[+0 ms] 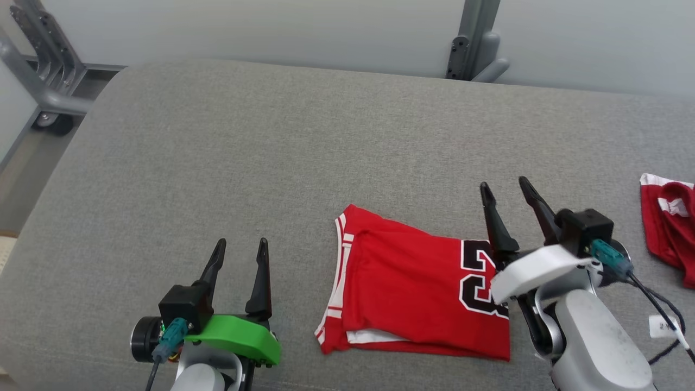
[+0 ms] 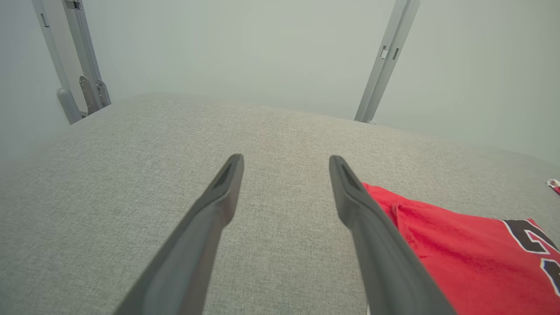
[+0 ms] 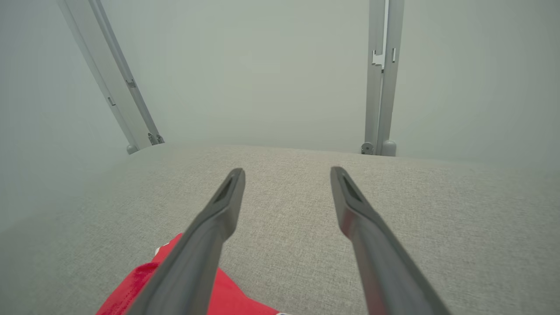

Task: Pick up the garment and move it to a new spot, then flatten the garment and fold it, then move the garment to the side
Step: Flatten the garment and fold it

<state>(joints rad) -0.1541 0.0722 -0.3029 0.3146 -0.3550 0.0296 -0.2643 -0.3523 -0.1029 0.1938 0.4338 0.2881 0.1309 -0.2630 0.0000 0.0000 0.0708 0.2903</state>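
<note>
Grippers, two. Left gripper [image 1: 242, 243]: fingers spread wide, holding nothing, over the bare grey tabletop [image 1: 217, 152], left of the garment and apart from it. Right gripper [image 1: 504, 183]: fingers likewise spread, empty, wrist above the garment's right edge, tips over bare cloth beyond it. Garment [image 1: 412, 282], one: red jersey, white trim, black numeral, folded flat, between the two arms. Second red item [image 1: 670, 228], one: crumpled, far right, well apart. Grey frame posts [image 1: 469, 38], two, behind the tabletop.
</note>
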